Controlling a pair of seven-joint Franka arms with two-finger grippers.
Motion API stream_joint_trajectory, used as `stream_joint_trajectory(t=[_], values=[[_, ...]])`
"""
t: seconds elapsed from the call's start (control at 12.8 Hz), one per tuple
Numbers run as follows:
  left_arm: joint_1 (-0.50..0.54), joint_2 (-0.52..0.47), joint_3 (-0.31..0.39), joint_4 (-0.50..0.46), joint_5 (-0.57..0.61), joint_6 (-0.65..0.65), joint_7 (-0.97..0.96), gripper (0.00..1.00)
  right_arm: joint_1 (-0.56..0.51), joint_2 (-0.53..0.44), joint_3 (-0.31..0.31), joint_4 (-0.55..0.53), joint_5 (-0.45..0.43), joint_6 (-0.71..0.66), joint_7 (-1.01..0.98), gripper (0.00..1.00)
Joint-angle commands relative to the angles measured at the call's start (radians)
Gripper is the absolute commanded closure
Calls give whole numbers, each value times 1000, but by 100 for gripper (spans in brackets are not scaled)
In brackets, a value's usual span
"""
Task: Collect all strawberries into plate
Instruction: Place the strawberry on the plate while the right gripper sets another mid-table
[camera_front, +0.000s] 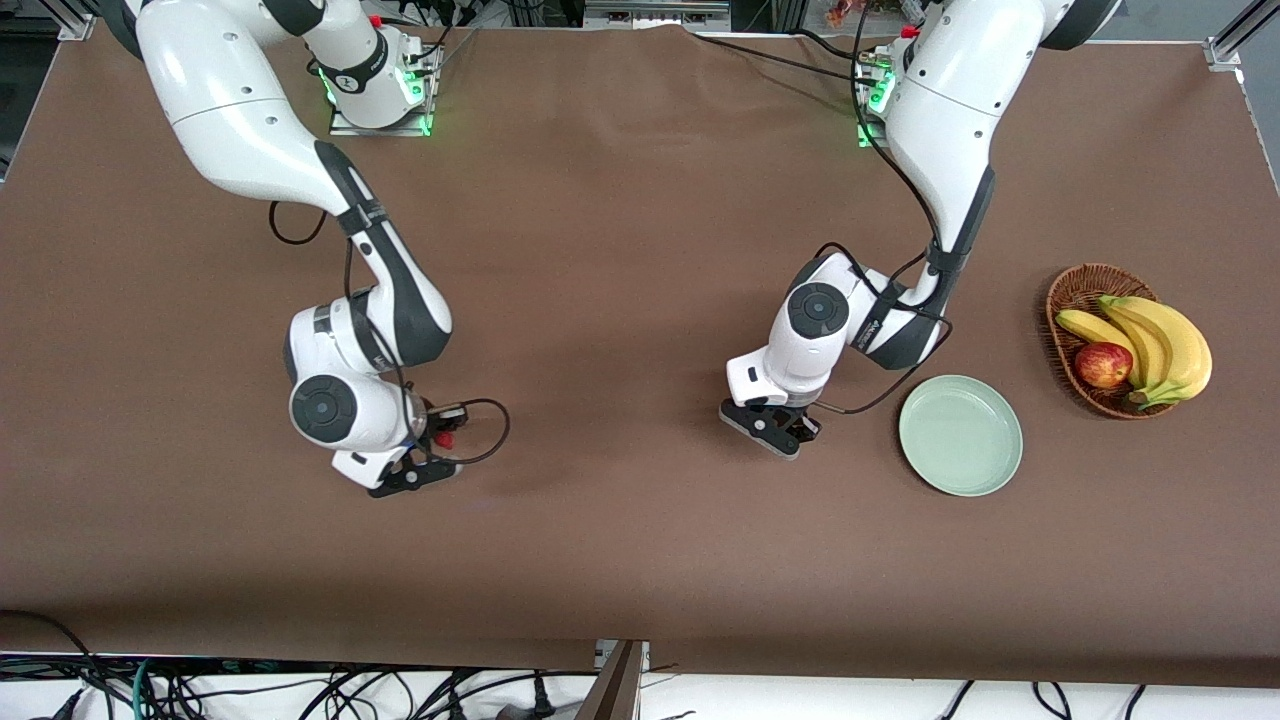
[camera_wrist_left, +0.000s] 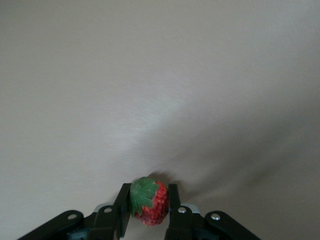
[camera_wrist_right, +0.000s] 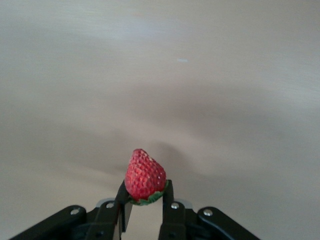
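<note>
Now each end effector grips a small red strawberry: right end effector (camera_wrist_right: 144, 200) berry (camera_wrist_right: 144, 176) tip-out, left end effector (camera_wrist_left: 147, 205) berry (camera_wrist_left: 149, 201) cap sideways; wrist views alone show this.

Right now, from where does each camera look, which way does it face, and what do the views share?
Front view: high across the table, facing both bases; shows both arms, the plate and the basket.
Left wrist view: on the left arm's wrist, looking down at the cloth; the left hand grips a strawberry.
Right wrist view: on the right arm's wrist, looking down; the right hand grips another strawberry.
Shared: that second berry shows red in the front view; both hands appear there too.
</note>
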Motion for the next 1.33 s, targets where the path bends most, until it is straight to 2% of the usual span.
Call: stream_joint_trajectory(t=[0.0, 0.23, 0.47, 0.7, 0.86, 1.1, 1.25], values=[[63, -121, -9, -22, 22, -155, 60, 100, 12, -20, 54, -25, -2, 0, 109, 100], [131, -193, -9, -15, 17, -360, 144, 100, 92, -17, 83, -20, -2, 39, 311, 100], [232, -207, -4, -15, 16, -502, 265, 100, 213, 8, 117, 28, -4, 226, 609, 100], [364, -164, -6, -16, 14, -497, 443, 100, 358, 81, 116, 67, -7, 480, 854, 100], [416, -123, -9, -12, 7, -446, 521, 100, 429, 156, 113, 122, -7, 654, 912, 100], [450, -75, -9, -12, 7, -366, 567, 100, 527, 296, 111, 300, -7, 727, 942, 100], [448, -75, -9, -12, 7, -366, 569, 94, 563, 356, 108, 352, -8, 769, 956, 98]])
